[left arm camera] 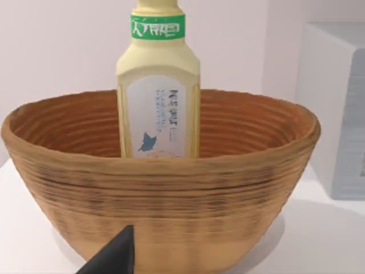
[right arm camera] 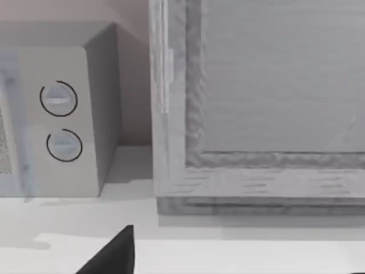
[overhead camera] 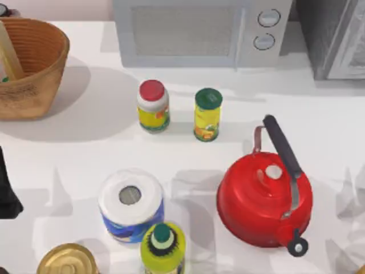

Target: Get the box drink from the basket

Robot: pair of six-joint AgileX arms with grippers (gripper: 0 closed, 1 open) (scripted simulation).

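White tabletop holds the basket [left arm camera: 159, 194], box drink [left arm camera: 158, 91] standing upright inside, cap up; finger states cannot be told.

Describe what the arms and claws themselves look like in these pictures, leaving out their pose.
Little of them is visible. The left arm appears at the top view's left edge as a plain matte black, angular shape with no cables or markings. In each wrist view, a black wedge-shaped finger tip shows: the left claw's before the basket, the right claw's over the table.
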